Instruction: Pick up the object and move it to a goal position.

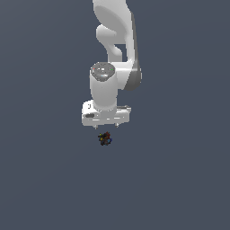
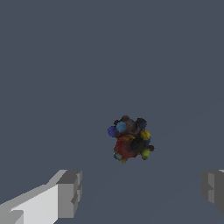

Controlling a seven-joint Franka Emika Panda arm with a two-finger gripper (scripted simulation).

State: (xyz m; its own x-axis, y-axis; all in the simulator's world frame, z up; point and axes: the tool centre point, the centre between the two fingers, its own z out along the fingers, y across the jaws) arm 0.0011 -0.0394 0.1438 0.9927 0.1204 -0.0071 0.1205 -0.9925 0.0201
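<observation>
Jaws (image 2: 142,192) spread wide, holding nothing, above speckled object (image 2: 130,138), no readable writing

We see the arm (image 1: 114,54) cut off by the upper edge of the exterior view, so its base is out of frame. In that view the gripper (image 1: 108,126) shows only two short finger stubs beneath the white hand, and the object (image 1: 105,138) is too small for us to make out its shape. In the wrist view the fingers (image 2: 68,192) are clipped by the picture's edges, one showing only a grey sliver, so we cannot see their full length.
</observation>
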